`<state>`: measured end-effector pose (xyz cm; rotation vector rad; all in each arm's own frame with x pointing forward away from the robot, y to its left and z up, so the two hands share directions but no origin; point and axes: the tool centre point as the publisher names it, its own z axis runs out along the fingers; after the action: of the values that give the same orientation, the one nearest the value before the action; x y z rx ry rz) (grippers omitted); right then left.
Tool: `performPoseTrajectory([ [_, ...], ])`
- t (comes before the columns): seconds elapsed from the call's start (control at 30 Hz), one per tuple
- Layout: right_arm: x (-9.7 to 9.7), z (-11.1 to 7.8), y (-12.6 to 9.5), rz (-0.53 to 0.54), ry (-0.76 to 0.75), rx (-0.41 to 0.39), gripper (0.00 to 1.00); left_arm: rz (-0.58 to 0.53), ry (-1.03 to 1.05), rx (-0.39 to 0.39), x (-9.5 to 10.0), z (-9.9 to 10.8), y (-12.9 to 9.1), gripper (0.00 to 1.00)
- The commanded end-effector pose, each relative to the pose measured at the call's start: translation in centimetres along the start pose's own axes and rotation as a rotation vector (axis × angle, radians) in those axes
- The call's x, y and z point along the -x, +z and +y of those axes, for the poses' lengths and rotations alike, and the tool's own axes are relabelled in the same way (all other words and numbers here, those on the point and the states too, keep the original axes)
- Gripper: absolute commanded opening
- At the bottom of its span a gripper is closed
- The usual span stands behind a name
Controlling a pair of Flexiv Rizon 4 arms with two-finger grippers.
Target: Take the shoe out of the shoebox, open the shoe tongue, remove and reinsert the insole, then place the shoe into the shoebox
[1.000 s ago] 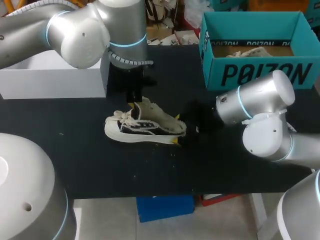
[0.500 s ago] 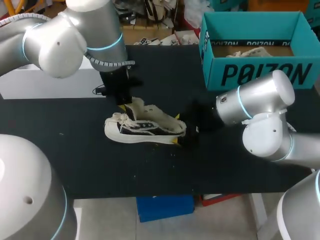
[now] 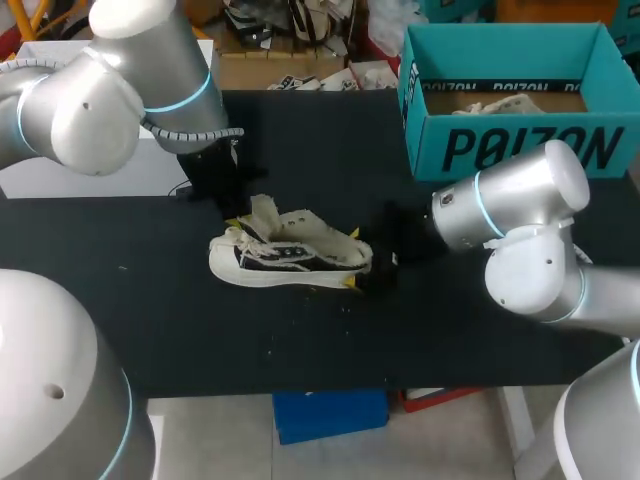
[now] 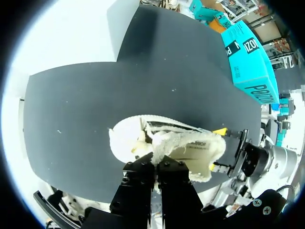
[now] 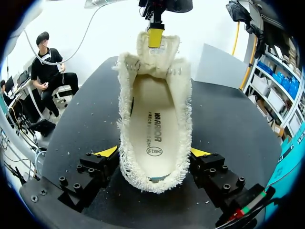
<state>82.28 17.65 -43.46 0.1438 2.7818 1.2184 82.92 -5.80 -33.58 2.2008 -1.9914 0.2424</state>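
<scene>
Out of shoebox already: shoe sits mid-bench, toe left, heel right; shoebox far right. At heel, right tool clamps from both sides. At tongue tip, left tool pinches, and it's just slid left, dragging tongue toward toe. Mouth gapes wider, insole exposed: tongue step looks nearly done, insole pull likely next.

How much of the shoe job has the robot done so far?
Done: the cream canvas sneaker is out of the teal cardboard shoebox, lying on the black table. In hand: the right gripper clamps its heel while the left gripper pinches the frayed cream tongue, lifted up. Left: the white insole sits inside, so pulling it out, refitting it and boxing the sneaker remain.
</scene>
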Motion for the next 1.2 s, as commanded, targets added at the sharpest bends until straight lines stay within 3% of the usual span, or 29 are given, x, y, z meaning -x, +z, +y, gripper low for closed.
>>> performPoseTrajectory([
  [0.03, -0.1, -0.2, 0.2, -0.002, 0.001, -0.003, 0.00, 0.030, -0.002, 0.001, 0.8, 0.0, 0.4, 0.00],
  [0.67, -0.1, -0.2, 0.2, -0.002, 0.001, -0.003, 0.00, -0.015, -0.021, 0.028, 2.4, 0.3, 1.8, 0.00],
  [1.03, -0.1, -0.2, 0.2, -0.002, 0.001, -0.003, 0.00, -0.024, -0.016, 0.024, 2.2, 0.1, 1.8, 0.00],
  [1.07, -0.1, -0.2, 0.2, -0.002, 0.001, -0.003, 0.00, -0.021, -0.009, 0.022, 2.1, 0.1, 1.8, 0.74],
  [1.1, -0.1, -0.2, 0.2, -0.002, 0.001, -0.003, 0.00, -0.018, -0.002, 0.024, 2.1, 0.1, 1.7, 1.00],
  [1.2, -0.1, -0.2, 0.2, -0.002, 0.001, -0.003, 0.00, 0.012, 0.051, 0.032, 1.7, 0.0, 1.2, 1.00],
])
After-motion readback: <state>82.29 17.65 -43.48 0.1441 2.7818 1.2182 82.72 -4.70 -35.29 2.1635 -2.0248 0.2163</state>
